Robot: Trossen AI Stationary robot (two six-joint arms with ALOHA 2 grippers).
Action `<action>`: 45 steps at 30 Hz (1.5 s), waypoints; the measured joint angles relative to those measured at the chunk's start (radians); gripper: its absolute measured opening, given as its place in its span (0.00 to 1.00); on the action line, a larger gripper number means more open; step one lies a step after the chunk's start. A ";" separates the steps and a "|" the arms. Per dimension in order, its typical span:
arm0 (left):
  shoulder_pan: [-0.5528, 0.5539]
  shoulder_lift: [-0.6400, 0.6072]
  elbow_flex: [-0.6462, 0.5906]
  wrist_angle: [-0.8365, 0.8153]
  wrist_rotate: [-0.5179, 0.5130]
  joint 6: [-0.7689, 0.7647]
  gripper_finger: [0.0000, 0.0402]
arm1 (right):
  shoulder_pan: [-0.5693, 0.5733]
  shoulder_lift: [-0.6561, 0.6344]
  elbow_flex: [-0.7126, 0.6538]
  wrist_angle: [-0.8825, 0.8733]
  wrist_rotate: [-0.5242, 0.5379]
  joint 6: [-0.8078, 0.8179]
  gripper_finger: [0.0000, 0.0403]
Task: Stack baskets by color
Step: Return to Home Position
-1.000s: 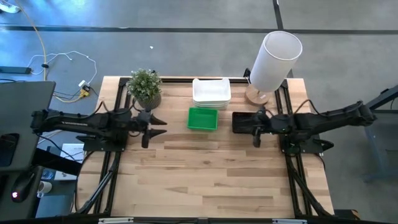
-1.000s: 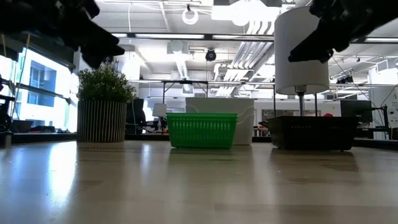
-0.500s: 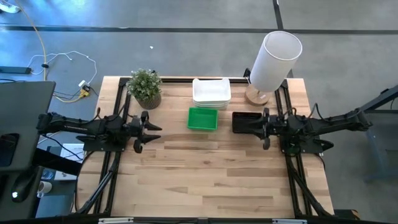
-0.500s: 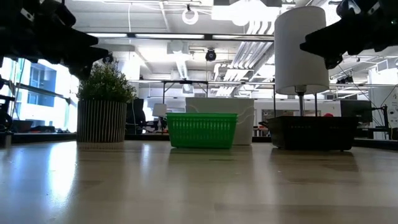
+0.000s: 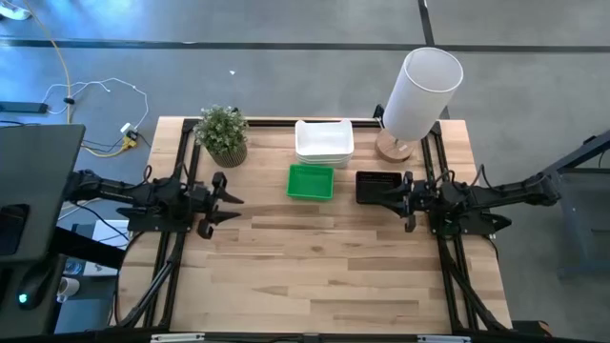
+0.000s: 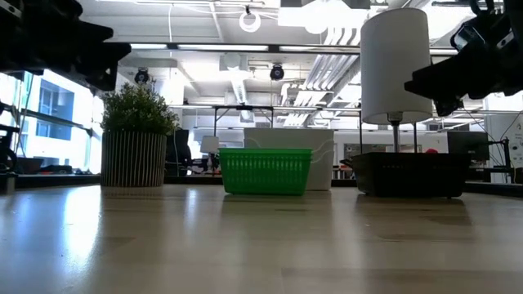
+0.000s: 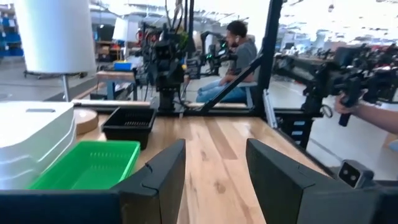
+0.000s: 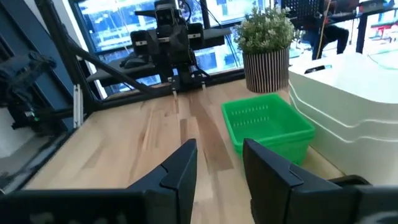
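Overhead, the table carries three piles of baskets, one per colour. With 12 o'clock taken as the table's far edge in the high view, the white pile stands at 12 o'clock against that edge. The green pile sits just beside it on the side toward the table's middle. The black pile lies at about 2 o'clock, near the green one but apart from it. In the right wrist view the white pile shows layered rims, at least two. How many baskets make up the green and black piles cannot be counted.

One potted plant stands at about 11 o'clock. One white cylinder on a round foot stands at 1 o'clock, in the far right corner.

Both arms hang above the table. The left gripper is at about 9 o'clock, raised off the wood, its two fingers parted and holding nothing. The right gripper is at about 2 o'clock, over the black pile's right end and well above it in the low view. Its fingers are likewise spread and empty.

Beyond the table, the left wrist view shows one seated person.
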 joint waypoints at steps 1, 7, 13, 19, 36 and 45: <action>-0.006 -0.008 0.000 0.001 0.000 0.000 0.39 | 0.000 -0.008 0.000 -0.003 -0.001 0.007 0.29; -0.029 -0.031 0.001 -0.016 0.000 0.054 0.39 | 0.000 -0.033 0.000 -0.045 -0.005 -0.047 0.29; -0.029 -0.032 0.001 -0.043 -0.048 0.085 0.39 | -0.002 -0.033 0.000 -0.044 -0.002 -0.105 0.29; -0.031 -0.082 0.001 -0.037 -0.010 0.098 0.39 | -0.002 -0.033 0.000 -0.044 0.000 -0.123 0.29; -0.030 -0.123 0.001 -0.189 -0.023 0.063 0.39 | -0.002 -0.033 0.000 -0.045 -0.002 -0.071 0.29; -0.030 -0.123 0.001 -0.221 -0.076 0.049 0.39 | -0.002 -0.033 0.000 -0.046 -0.003 -0.071 0.29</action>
